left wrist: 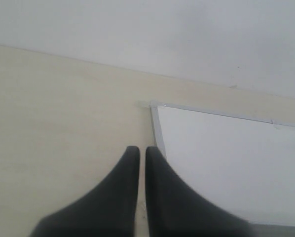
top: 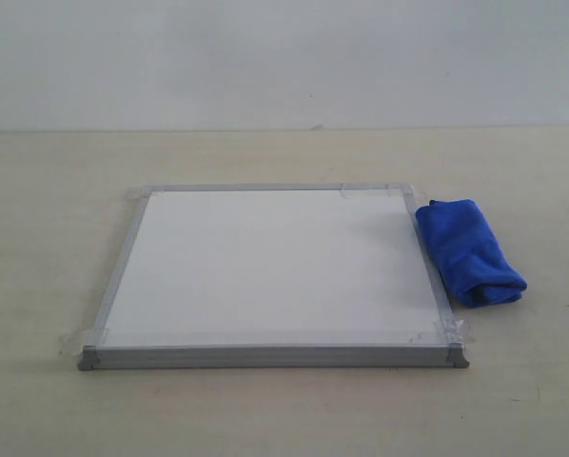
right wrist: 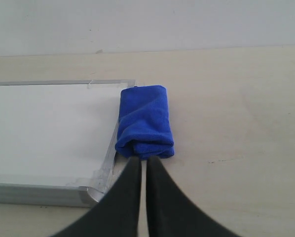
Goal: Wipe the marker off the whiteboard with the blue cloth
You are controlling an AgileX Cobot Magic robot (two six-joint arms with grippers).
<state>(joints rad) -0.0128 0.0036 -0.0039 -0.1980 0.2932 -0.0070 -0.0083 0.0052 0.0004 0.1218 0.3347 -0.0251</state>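
The whiteboard (top: 275,271) lies flat mid-table, silver-framed, with clear tape at its corners; its surface looks plain white and no red marker line shows in any view. The blue cloth (top: 469,250), a folded bundle, rests on the table against the board's right edge. In the right wrist view the cloth (right wrist: 145,122) lies just beyond my right gripper (right wrist: 143,159), whose dark fingers are shut with nothing between them. My left gripper (left wrist: 139,148) is also shut and empty, hovering over the table beside the whiteboard (left wrist: 226,163) and its left frame. Neither arm appears in the exterior view.
A pale beige tabletop (top: 56,238) surrounds the board and ends at a plain light wall (top: 284,57) behind it. Nothing else stands on the table.
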